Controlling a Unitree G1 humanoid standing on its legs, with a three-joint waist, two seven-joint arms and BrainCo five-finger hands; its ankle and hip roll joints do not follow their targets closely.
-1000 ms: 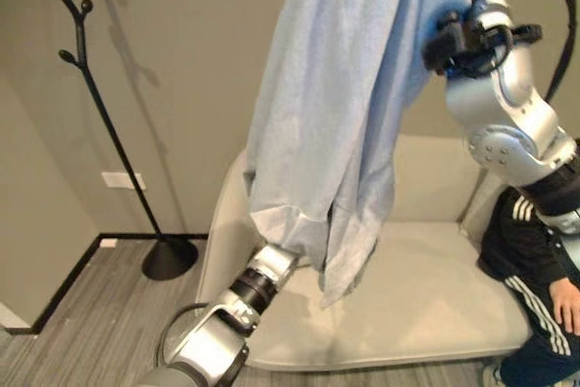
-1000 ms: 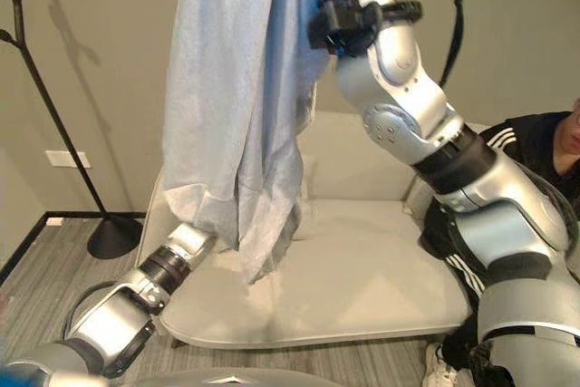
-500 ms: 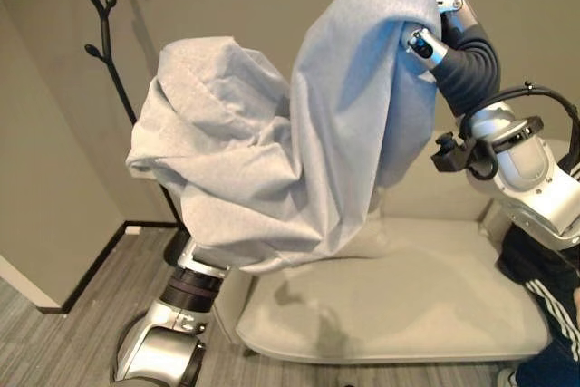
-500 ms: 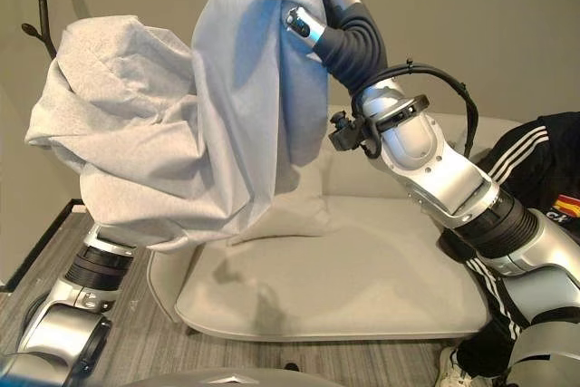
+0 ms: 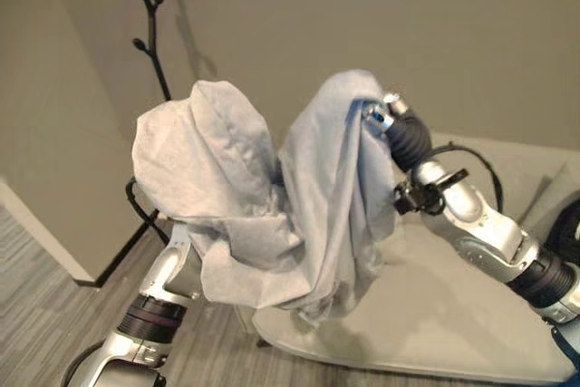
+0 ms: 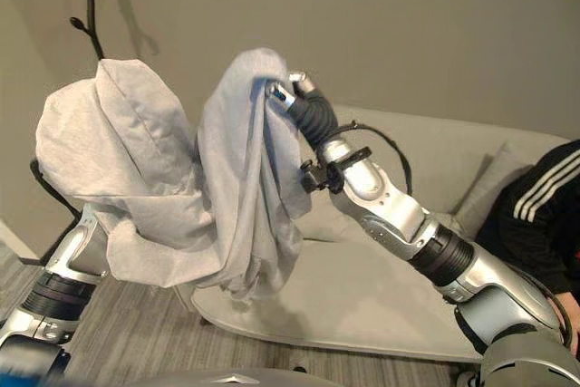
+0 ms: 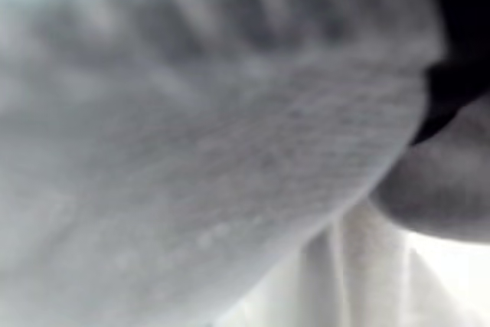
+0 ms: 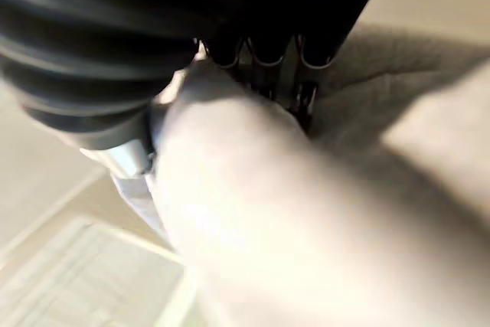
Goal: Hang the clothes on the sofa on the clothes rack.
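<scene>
Right hand [image 6: 288, 95]: raised above the sofa, fingers curled into a fold of the garment, clamped on it.
Left hand: buried under the cloth, grip cannot be told.
Garment [image 5: 272, 206]: pale grey-blue, draped in two humps, one over each hand, slack hem hanging between and below them, clear of the seat.
Sofa [image 6: 362, 296]: beige, below and behind the right hand.
Clothes rack [image 5: 149, 33]: black branched pole, just behind the left hump; garment not hung on it.
Person [image 6: 544, 215]: black striped sleeve at the sofa's far end.

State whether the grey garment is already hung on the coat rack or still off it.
Off it. The grey garment is bunched over both raised arms, above the sofa; the coat rack branches stand bare behind it.
</scene>
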